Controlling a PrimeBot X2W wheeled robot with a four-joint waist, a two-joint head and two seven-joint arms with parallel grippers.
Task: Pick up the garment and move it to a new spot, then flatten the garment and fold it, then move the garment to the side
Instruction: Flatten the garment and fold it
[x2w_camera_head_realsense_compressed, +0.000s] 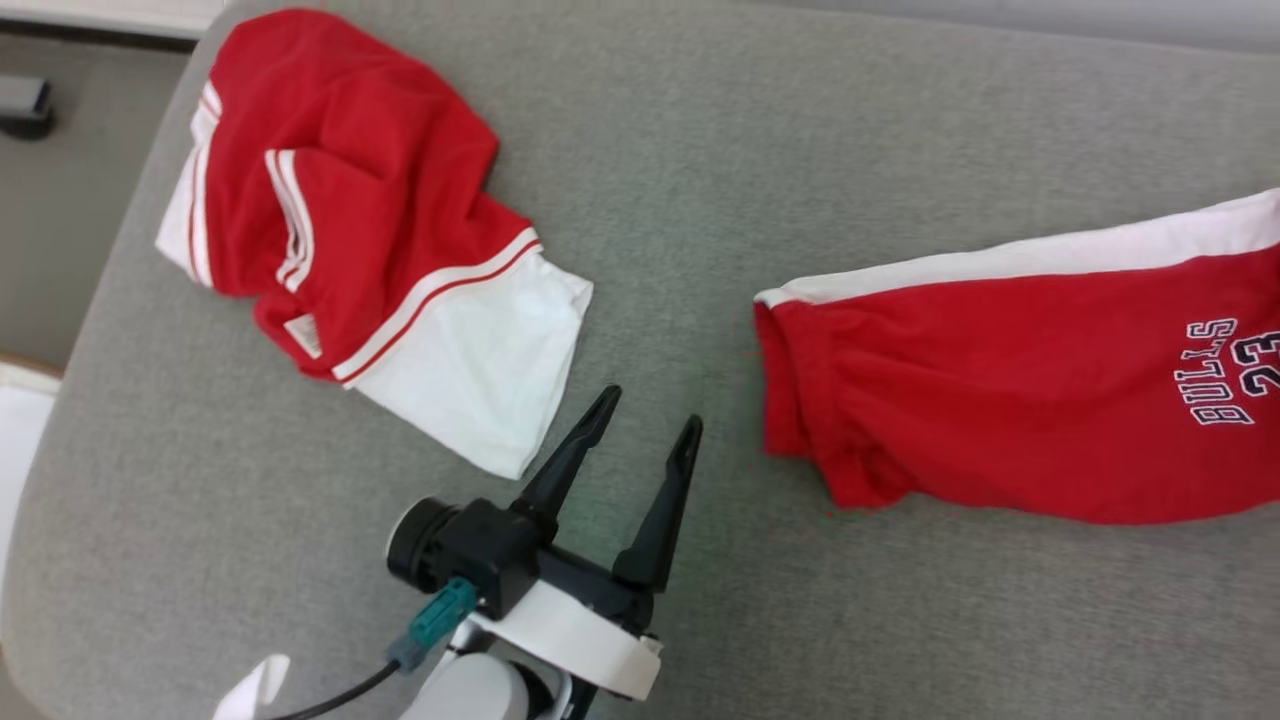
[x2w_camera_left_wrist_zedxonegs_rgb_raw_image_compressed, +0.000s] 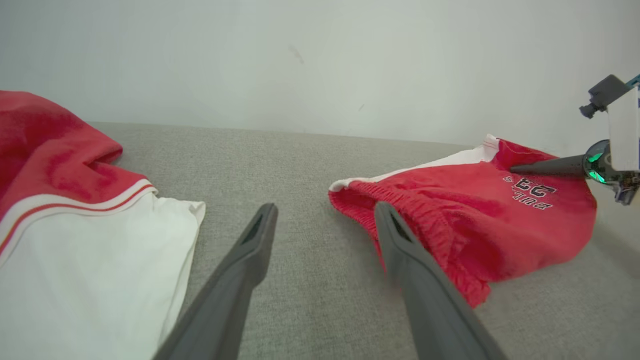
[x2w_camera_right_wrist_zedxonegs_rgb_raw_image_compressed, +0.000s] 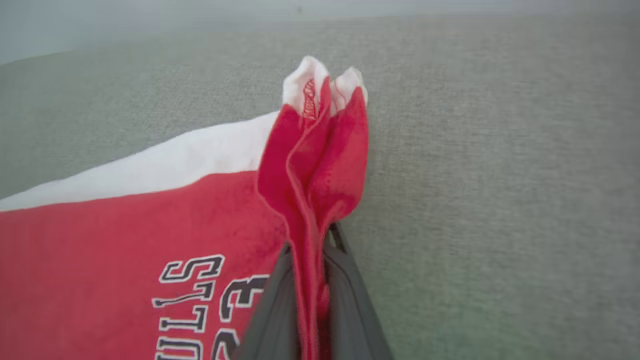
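The garment (x2w_camera_head_realsense_compressed: 1000, 400), red shorts with a white side stripe and "BULLS 23" print, lies flat at the right of the grey table (x2w_camera_head_realsense_compressed: 700, 200). In the right wrist view my right gripper (x2w_camera_right_wrist_zedxonegs_rgb_raw_image_compressed: 314, 250) is shut on a bunched corner of the garment (x2w_camera_right_wrist_zedxonegs_rgb_raw_image_compressed: 125, 225), where the red hem and white stripe stick up between the fingers. From the left wrist view, that right gripper (x2w_camera_left_wrist_zedxonegs_rgb_raw_image_compressed: 515, 170) reaches onto the garment (x2w_camera_left_wrist_zedxonegs_rgb_raw_image_compressed: 450, 210) from the right side. My left gripper (x2w_camera_head_realsense_compressed: 650, 412) hovers open over bare table, just left of the waistband, with nothing between its fingers (x2w_camera_left_wrist_zedxonegs_rgb_raw_image_compressed: 250, 250).
A second red-and-white garment (x2w_camera_head_realsense_compressed: 350, 220) lies crumpled at the table's left, its white part (x2w_camera_left_wrist_zedxonegs_rgb_raw_image_compressed: 90, 270) close beside my left gripper. The table's rounded left edge (x2w_camera_head_realsense_compressed: 90, 330) drops to the floor. A pale wall (x2w_camera_left_wrist_zedxonegs_rgb_raw_image_compressed: 320, 60) stands behind the table.
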